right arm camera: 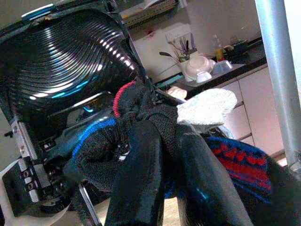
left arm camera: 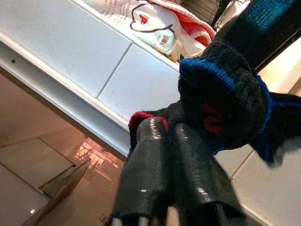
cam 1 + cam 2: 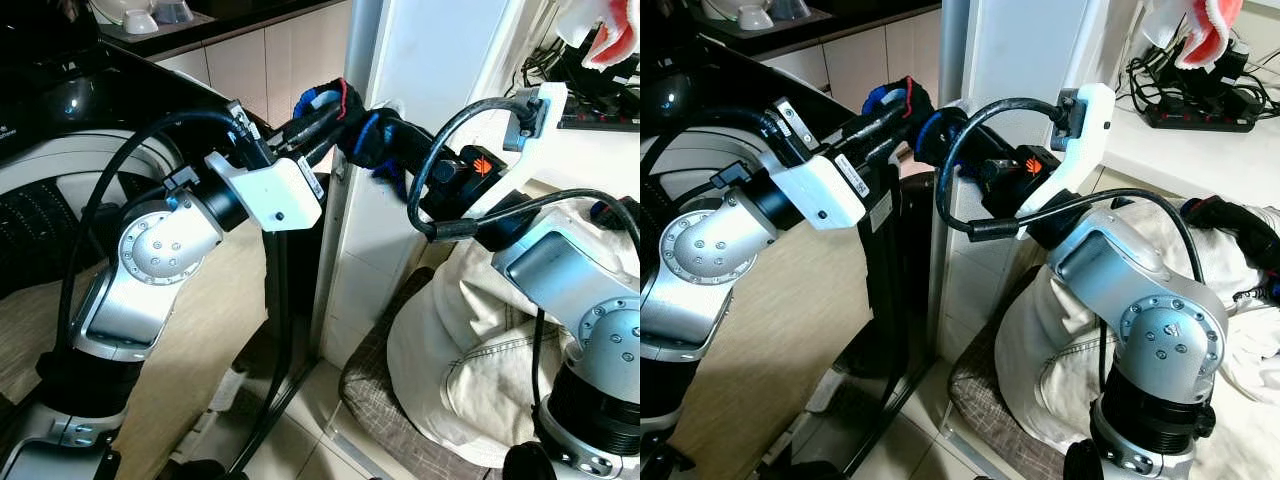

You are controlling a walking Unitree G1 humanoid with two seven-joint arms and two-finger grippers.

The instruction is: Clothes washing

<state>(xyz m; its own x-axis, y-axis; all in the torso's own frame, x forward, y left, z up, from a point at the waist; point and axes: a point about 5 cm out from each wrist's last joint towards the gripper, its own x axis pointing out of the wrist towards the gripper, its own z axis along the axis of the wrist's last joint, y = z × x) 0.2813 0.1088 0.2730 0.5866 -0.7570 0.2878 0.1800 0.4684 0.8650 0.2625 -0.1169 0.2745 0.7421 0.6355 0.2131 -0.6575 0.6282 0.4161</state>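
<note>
Laundry corner, two tools, left tool (image 3: 335,108) and right tool (image 3: 375,135) both clamped on one dark sock (image 3: 352,128).

— What is hidden at the grippers?
— The tips of the left gripper (image 3: 335,112) and the right gripper (image 3: 385,140) are buried in the dark sock (image 3: 362,132); how much of it is bunched there cannot be told.
— And at the edges?
— The washing machine (image 3: 60,190) is cut off on the left, the pale clothes pile (image 3: 470,350) on the right.

Bright even indoor light, sharp head views, blurred wrist foregrounds
</note>
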